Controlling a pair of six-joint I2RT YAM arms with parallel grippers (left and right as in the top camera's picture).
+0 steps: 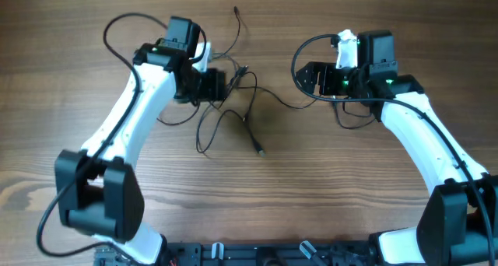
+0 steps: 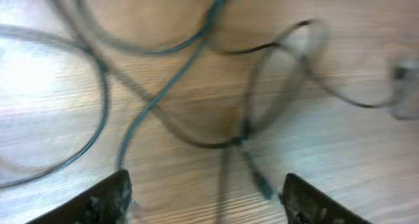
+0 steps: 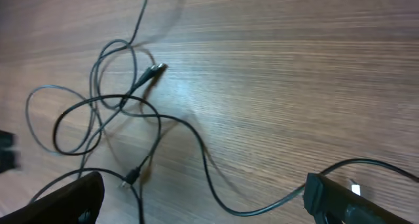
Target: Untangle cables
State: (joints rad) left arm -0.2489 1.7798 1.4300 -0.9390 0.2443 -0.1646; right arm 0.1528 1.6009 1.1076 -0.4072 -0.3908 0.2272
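Observation:
Several thin black cables point(image 1: 233, 103) lie tangled on the wooden table between the arms. One plug end point(image 1: 261, 151) points toward the front and another point(image 1: 236, 11) lies at the back. My left gripper point(image 1: 212, 85) is open at the left side of the tangle. In the left wrist view the cables point(image 2: 196, 86) show blurred, with one strand running down between the open fingers point(image 2: 206, 201). My right gripper point(image 1: 311, 78) is open to the right of the tangle. In the right wrist view one cable point(image 3: 216, 191) curves between its fingers point(image 3: 203, 201) and the tangle point(image 3: 111, 112) lies ahead.
The wooden table point(image 1: 350, 188) carries nothing else. Thicker black arm wires loop at the left arm point(image 1: 117, 33) and near the right wrist point(image 1: 299, 56). The arm bases stand along the front edge point(image 1: 257, 254).

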